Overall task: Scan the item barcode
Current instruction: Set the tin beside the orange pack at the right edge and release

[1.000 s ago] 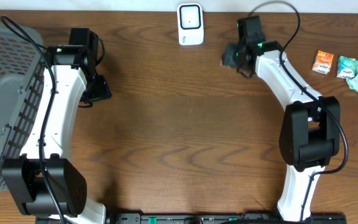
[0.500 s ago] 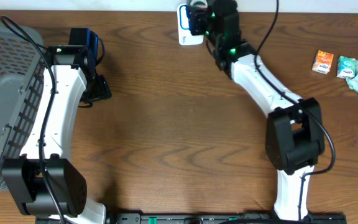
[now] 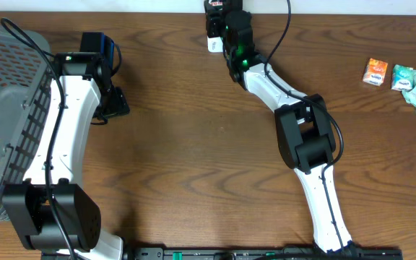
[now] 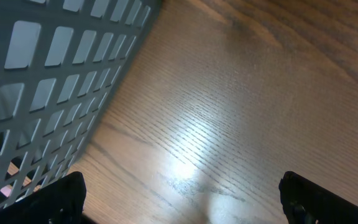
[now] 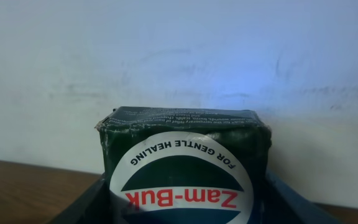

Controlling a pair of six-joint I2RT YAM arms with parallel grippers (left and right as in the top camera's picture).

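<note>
Right gripper [image 3: 219, 13] is clamped on a dark green box [image 5: 185, 168], one finger [image 5: 89, 202] on each side wall of it. The arm is stretched to the far edge of the table [image 3: 208, 144], holding the box over the white scanner unit [image 3: 212, 43], which is mostly covered by the wrist from overhead

Box label: round white-rimmed sticker, red "Zam-Buk" across the middle, "FOR GENTLE HEALING" round the arc. Both read upside down in the right wrist view, so the label's top points down toward the wrist. The label face looks back at the wrist camera and the opposite face looks at the pale wall. The upper face has fine white print, too small to read

Long axis: the visible width runs sideways, finger to finger. The lower part of the box is cut off by the frame, so I can't tell the true long side. The box sits level, not tilted

Left gripper [image 4: 182, 202] is fully spread with nothing between the fingertips [image 4: 61, 193], only bare wood under it. It sits just beside the grey mesh basket [image 3: 6, 108]

On the right of the table, well apart from the arms: a small orange packet [image 3: 375, 72] and pale green packets [image 3: 410, 78] just beside it, with printing too small to read
</note>
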